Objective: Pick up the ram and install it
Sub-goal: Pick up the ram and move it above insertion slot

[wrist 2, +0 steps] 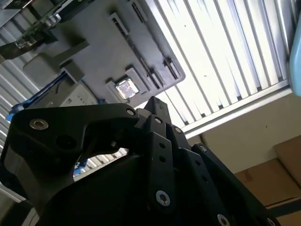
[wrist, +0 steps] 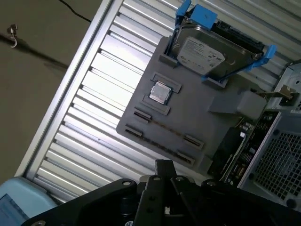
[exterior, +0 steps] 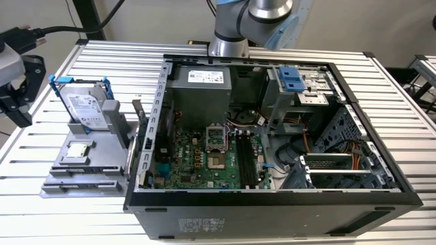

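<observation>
The ram (exterior: 139, 115) stands on edge in slotted end posts at the front of the grey holder tray (exterior: 81, 176). It appears as a thin edge (wrist: 278, 94) in the first wrist view and in the second wrist view. My gripper (exterior: 15, 109) hangs above the table at the exterior view's left edge, beyond the tray and apart from the ram. Its black tip (wrist: 163, 165) points toward the tray with nothing seen in it. Long black memory slots (exterior: 246, 161) lie on the motherboard (exterior: 197, 158).
On the tray, a silver hard drive in a blue bracket (exterior: 85, 104) leans upright and a small square processor chip (exterior: 77, 149) lies flat. The arm's base (exterior: 228, 46) stands behind the case. The slatted metal table (exterior: 41, 214) ends close to the tray.
</observation>
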`<state>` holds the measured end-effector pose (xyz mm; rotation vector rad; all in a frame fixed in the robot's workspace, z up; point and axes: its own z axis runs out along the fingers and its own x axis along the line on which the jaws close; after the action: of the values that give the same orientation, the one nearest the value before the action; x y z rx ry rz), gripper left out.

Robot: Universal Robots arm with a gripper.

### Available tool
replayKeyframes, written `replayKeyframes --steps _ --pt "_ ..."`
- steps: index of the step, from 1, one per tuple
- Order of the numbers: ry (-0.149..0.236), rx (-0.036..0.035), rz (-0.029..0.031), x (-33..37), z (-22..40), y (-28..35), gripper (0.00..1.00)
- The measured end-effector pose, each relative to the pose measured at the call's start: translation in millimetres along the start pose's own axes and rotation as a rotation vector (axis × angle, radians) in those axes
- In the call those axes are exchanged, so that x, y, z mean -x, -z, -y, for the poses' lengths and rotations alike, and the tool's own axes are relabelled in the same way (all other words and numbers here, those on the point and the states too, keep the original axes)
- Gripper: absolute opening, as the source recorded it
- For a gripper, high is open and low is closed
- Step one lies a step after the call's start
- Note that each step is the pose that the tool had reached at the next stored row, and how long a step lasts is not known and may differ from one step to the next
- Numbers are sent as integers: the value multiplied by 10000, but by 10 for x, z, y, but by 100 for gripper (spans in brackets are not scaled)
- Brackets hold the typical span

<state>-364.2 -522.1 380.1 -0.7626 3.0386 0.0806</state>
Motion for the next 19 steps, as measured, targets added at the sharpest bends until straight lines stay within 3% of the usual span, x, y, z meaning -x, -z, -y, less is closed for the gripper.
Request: replayKeyframes --steps 19 --pt "2499 50 -120 0 0 0 0"
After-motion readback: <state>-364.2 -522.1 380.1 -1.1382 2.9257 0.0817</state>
